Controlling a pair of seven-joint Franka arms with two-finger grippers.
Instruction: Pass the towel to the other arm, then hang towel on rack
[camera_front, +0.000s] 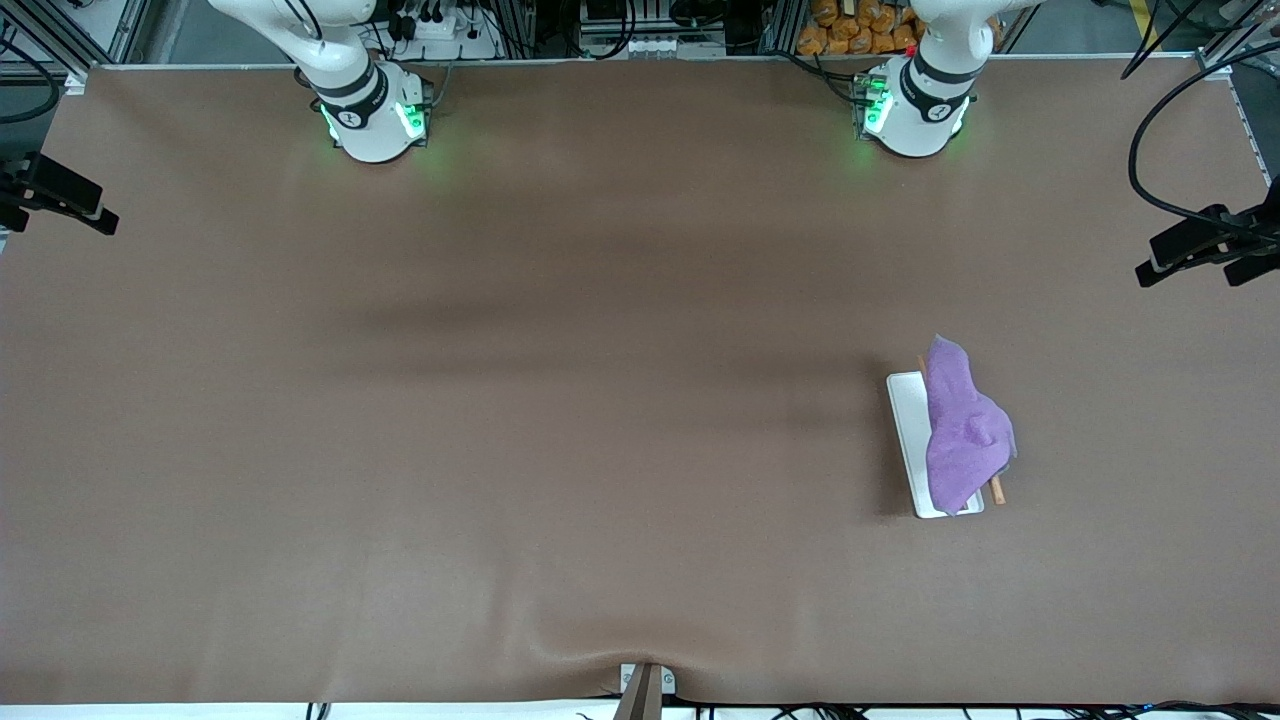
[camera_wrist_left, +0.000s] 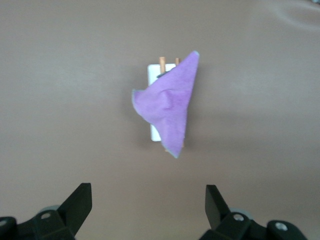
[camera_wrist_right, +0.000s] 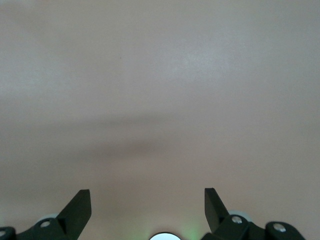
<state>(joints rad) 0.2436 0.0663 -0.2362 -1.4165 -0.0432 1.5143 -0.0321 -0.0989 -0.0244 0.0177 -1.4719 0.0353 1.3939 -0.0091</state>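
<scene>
While towel (camera_front: 962, 428) drapes rack (camera_front: 912, 432), left gripper (camera_wrist_left: 148, 205) and right gripper (camera_wrist_right: 148, 209) hang apart-fingered; no readable writing.

A brown mat (camera_front: 560, 420) covers the whole table, slightly rippled at the near edge. Metal framing (camera_front: 620, 25), cables and a power strip (camera_front: 430, 25) line the edge by the bases.

Non-task items at the workstation

A brown table (camera_front: 500, 450) covering is lying flat; cables (camera_front: 640, 25) and orange items (camera_front: 860, 25) are sitting along the robots' edge.
</scene>
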